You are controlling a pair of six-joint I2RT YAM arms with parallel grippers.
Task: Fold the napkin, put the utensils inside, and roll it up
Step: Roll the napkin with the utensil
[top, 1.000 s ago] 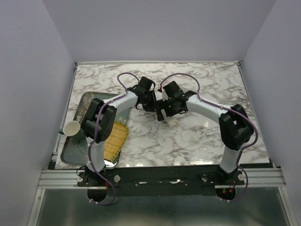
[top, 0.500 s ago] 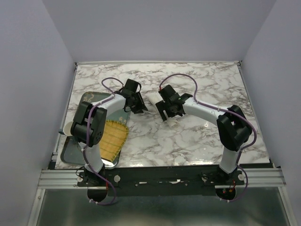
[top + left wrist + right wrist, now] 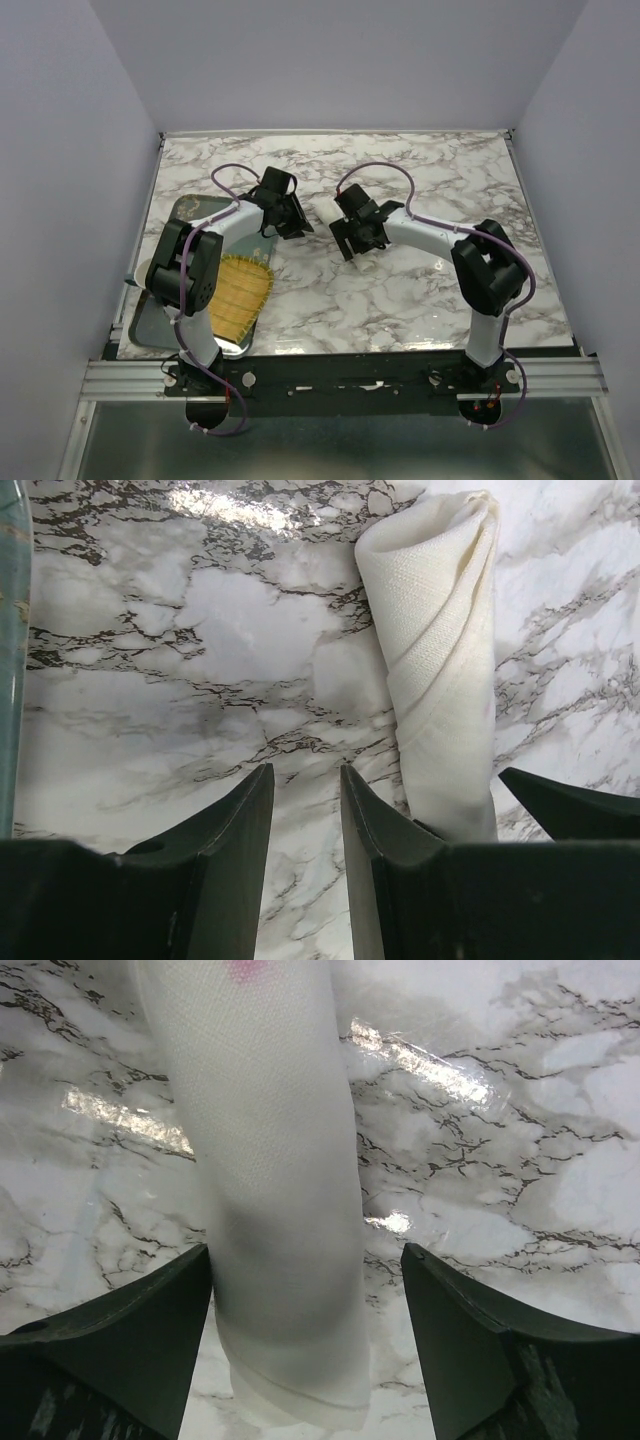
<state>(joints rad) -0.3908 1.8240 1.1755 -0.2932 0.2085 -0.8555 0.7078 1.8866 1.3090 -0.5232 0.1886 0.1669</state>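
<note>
The napkin [image 3: 324,212] lies rolled into a cream-white tube on the marble table between my two grippers. In the left wrist view the roll [image 3: 440,660] lies to the right of my left gripper [image 3: 305,770], which is narrowly open, empty and clear of the cloth. In the right wrist view the roll's near end [image 3: 275,1210] sits between the wide-open fingers of my right gripper [image 3: 308,1250], with a gap to the right finger only. A pink tint [image 3: 245,968] shows through the cloth at the top edge. The spoon itself is hidden. In the top view the left gripper [image 3: 295,222] and right gripper [image 3: 347,238] flank the roll.
A metal tray [image 3: 175,212] stands at the left of the table, with a yellow woven mat [image 3: 240,290] lying on its near right part. The tray's edge also shows in the left wrist view [image 3: 12,630].
The left gripper has drawn leftward and the right one has lowered slightly, uncovering the rolled napkin between them.
</note>
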